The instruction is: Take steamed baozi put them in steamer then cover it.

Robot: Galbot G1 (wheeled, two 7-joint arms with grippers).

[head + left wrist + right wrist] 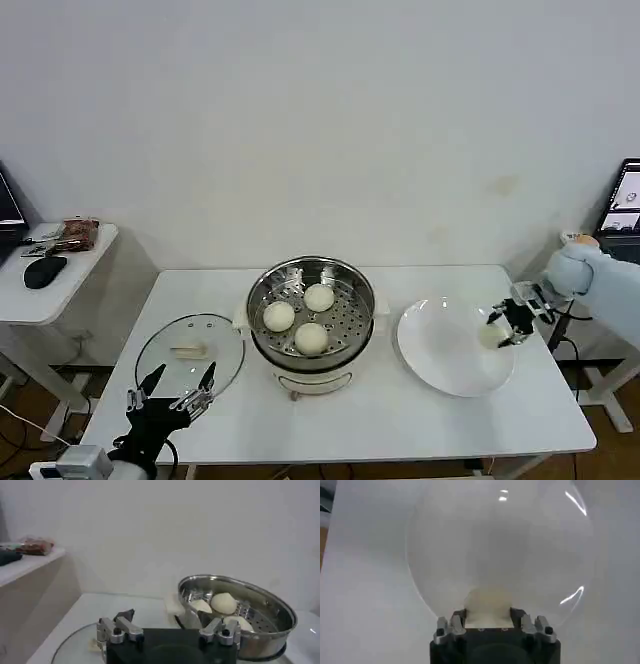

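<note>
Steamer (312, 300), mid-tabletop: three baozi (318, 297) already loaded. Fourth baozi (491, 335) is clamped in the right pincer (503, 327) over the white plate (445, 350). Cover (190, 353) lies left of the steamer, unplaced; left pincer (170, 392), spread wide, is poised near it.

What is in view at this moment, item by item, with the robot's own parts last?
steamed baozi: three, cream-white, in the steamer; one more at the plate's right edge, in the right hand
steamer: one, shiny steel on a white base, table centre
cover: one, clear glass, flat on the table left of the steamer
plate: one, white, right of the steamer
table: one, white
side table: one, white, far left, with small items on it
left hand: open, just in front of the cover
right hand: shut on the fourth baozi
</note>
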